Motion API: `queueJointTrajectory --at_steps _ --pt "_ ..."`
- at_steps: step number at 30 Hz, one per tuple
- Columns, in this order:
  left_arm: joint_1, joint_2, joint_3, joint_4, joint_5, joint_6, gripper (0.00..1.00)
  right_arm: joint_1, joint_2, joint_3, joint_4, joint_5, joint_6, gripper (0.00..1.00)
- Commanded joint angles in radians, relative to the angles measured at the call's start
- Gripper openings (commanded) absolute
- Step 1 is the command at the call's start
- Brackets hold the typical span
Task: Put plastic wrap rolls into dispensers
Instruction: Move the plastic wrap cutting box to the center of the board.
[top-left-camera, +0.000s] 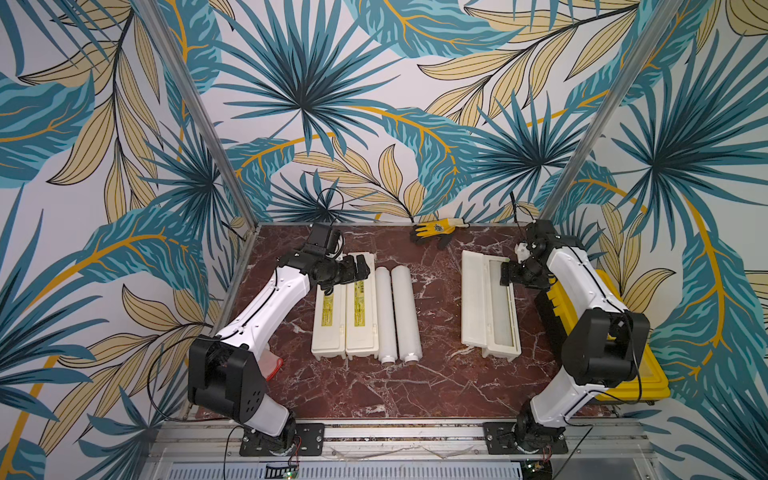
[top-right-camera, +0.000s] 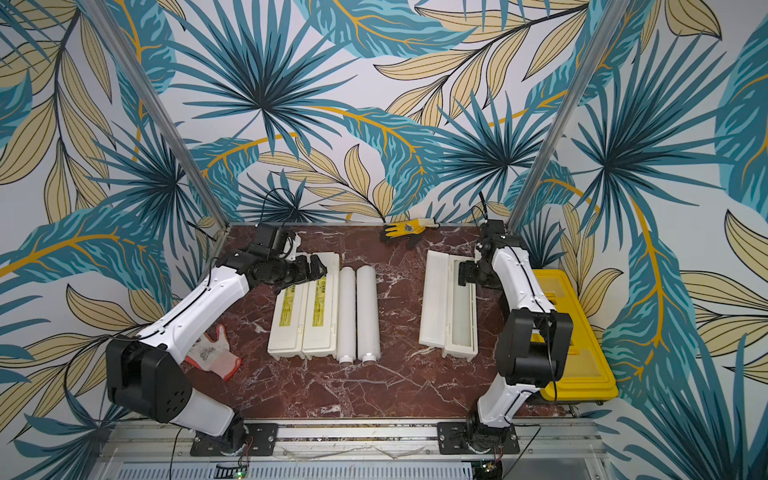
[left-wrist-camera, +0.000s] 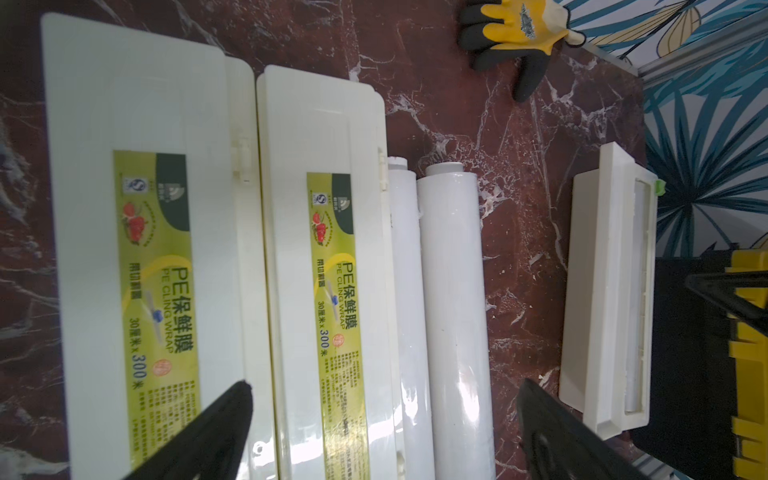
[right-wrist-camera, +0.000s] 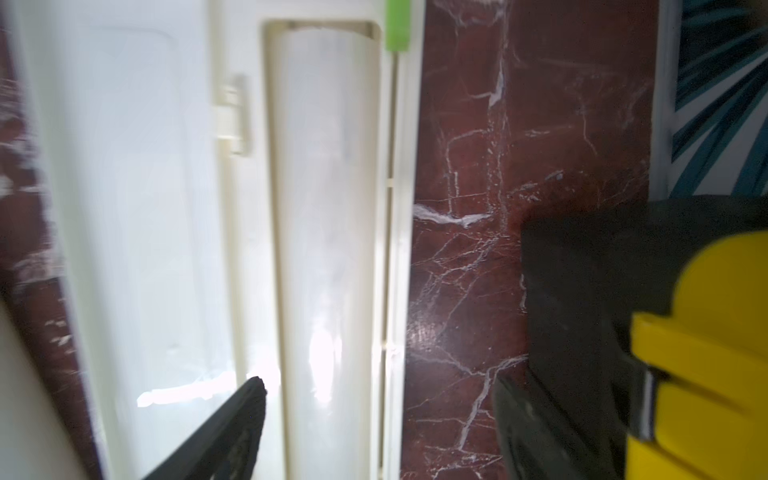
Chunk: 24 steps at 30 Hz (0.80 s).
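I'm hovering the right claw (right-wrist-camera: 376, 382), spread and empty, over the open dispenser (top-left-camera: 473, 299) since a roll (right-wrist-camera: 328, 208) is lying seated inside; well apart from it, the left claw (left-wrist-camera: 384, 386) is hovering wide, empty, over closed dispensers (top-left-camera: 362, 328).

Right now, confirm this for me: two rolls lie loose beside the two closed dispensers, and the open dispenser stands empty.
One thing is wrong: the open dispenser is not empty. The right wrist view shows a roll lying in its trough. The two loose rolls do lie beside the two closed dispensers.
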Motion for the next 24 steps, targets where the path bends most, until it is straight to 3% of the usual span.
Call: queueJointTrajectory --at_steps 1,6,8,11,18,24 --pt "-0.010 0.023 -0.022 0.006 -0.043 0.021 0.99 0.069 -0.081 -0.051 0.042 -0.084 0.102 0.88" --pt "-0.031 0.096 0.001 -0.007 -0.085 0.013 0.99 0.307 -0.095 -0.086 0.151 -0.101 0.242 0.89" --pt "-0.028 0.105 0.006 -0.007 -0.099 0.013 1.00 0.392 -0.070 -0.087 0.207 -0.093 0.319 0.99" --pt "-0.004 0.094 0.010 -0.011 -0.122 0.020 1.00 0.517 -0.020 -0.077 0.309 -0.050 0.391 0.99" --pt "0.085 0.050 -0.025 -0.029 -0.203 0.074 1.00 0.719 0.224 0.162 0.307 0.012 0.459 0.99" --pt "0.230 0.008 -0.082 -0.045 -0.120 0.057 0.99 0.827 0.449 0.446 0.206 0.076 0.549 0.99"
